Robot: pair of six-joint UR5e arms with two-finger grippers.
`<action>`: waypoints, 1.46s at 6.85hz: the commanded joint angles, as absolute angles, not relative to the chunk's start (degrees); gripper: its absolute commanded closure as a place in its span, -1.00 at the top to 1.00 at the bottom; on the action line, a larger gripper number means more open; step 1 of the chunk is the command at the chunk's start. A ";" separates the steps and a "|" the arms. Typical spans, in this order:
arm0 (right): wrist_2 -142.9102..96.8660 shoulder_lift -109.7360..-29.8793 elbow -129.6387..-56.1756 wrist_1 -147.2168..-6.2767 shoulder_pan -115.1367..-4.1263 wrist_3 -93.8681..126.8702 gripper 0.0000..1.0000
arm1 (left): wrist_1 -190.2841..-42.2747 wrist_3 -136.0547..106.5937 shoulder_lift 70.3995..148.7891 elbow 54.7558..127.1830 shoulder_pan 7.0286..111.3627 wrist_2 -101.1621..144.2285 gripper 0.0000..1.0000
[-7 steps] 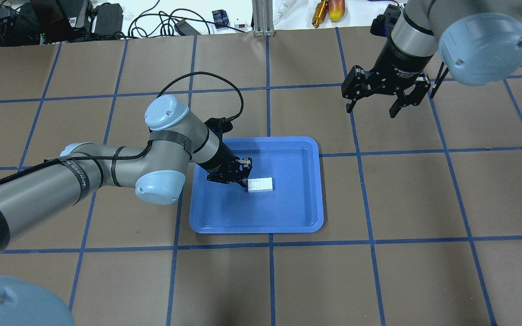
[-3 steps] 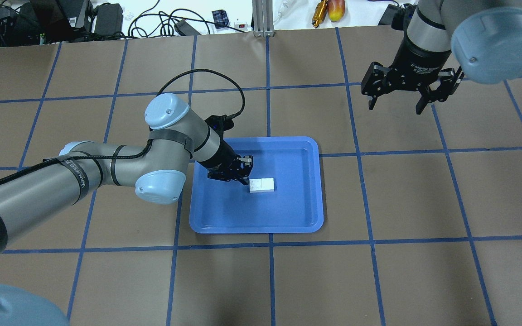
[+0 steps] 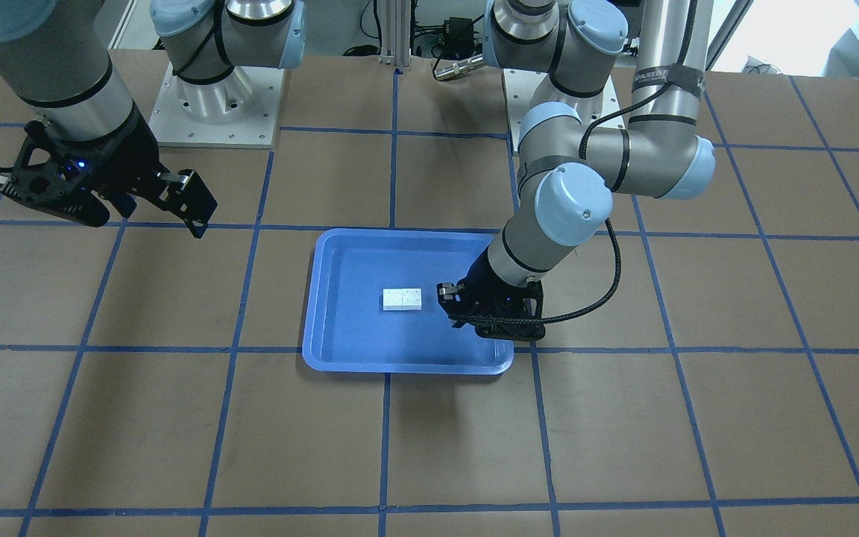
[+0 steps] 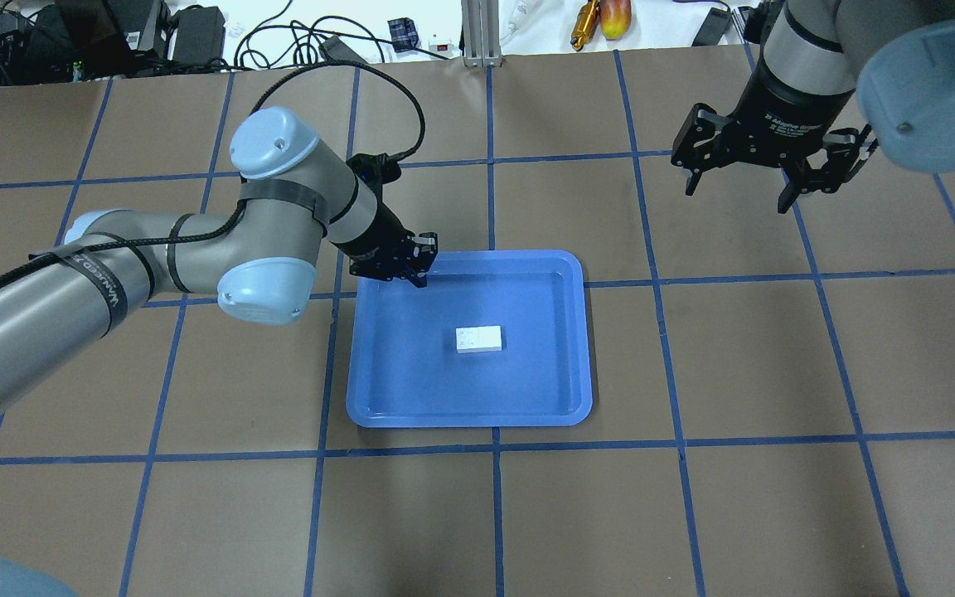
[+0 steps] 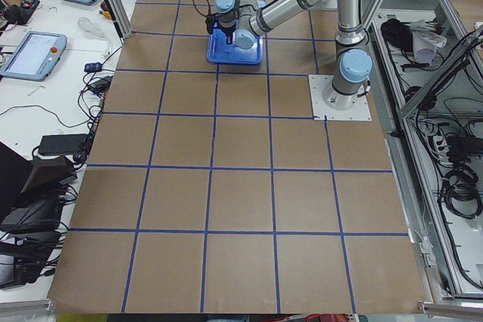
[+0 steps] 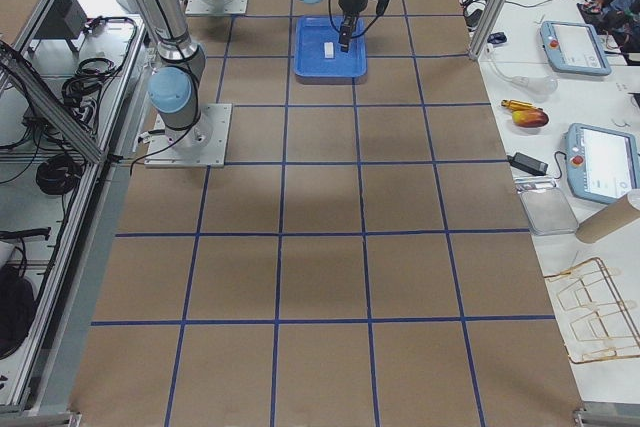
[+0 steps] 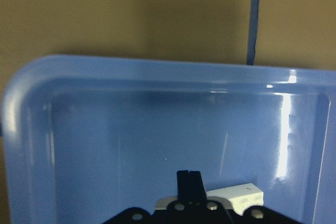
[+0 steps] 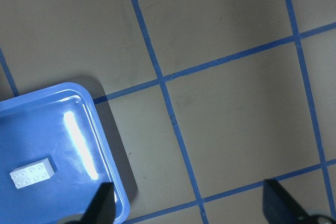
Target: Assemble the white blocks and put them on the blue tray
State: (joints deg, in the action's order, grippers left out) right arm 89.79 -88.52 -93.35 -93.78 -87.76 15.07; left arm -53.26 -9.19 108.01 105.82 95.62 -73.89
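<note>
Overhead exterior: blue tray point(image 4: 370, 398) sits mid-table on brown paper w/ blue tape grid point(image 4: 494, 506).
White blocks: joined into one flat piece point(image 4: 478, 338), lying inside tray, roughly center, a bit toward robot's right. Nothing touching it. Front view shows it point(image 3: 402, 298) as two studded halves side by side.
Left gripper: point(image 4: 395, 267) empty, hanging over tray's far-left corner/rim, well apart from the block piece. Fingers shut, no gap. Left wrist cam: one dark fingertip point(image 7: 190, 184) at bottom edge, block point(image 7: 239, 195) partly hidden behind gripper body, tray wall point(image 7: 157, 69) beyond.
Right gripper: point(image 4: 739, 192) empty, spread wide, up above bare table far-right of tray, not near tray. Front view: same gripper point(image 3: 94, 205) at view's left, fingers wide apart.
Right wrist cam: looks down on tray corner point(image 8: 113, 182), block point(image 8: 32, 172) inside, two finger tips point(image 8: 102, 203) at bottom, far apart.
Table back edge: cables, clutter point(image 4: 278, 33).
</note>
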 commanded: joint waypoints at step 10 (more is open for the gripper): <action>89.30 -92.55 -93.08 -89.21 -88.68 15.91 1.00 | -87.45 7.12 90.54 87.81 93.25 -90.18 1.00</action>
